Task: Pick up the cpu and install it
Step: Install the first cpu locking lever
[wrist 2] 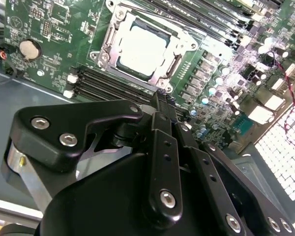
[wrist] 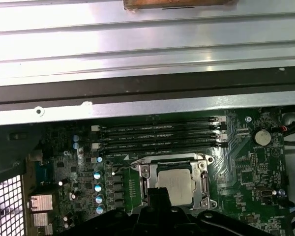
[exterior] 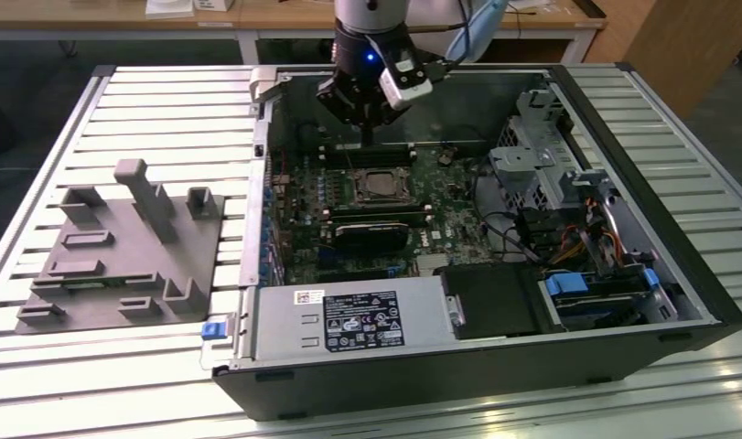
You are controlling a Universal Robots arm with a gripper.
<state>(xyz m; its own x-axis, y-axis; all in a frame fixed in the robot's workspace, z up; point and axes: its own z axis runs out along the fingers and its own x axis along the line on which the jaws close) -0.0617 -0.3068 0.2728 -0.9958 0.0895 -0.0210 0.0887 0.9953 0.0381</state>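
We see the cpu already seated in its socket; our gripper hangs above, fingers pressed together, empty. Installing looks finished, lifting clear remains.

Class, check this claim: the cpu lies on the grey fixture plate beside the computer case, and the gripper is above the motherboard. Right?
Not quite. The cpu sits in the motherboard socket, as both wrist views show; the gripper is indeed above the motherboard.
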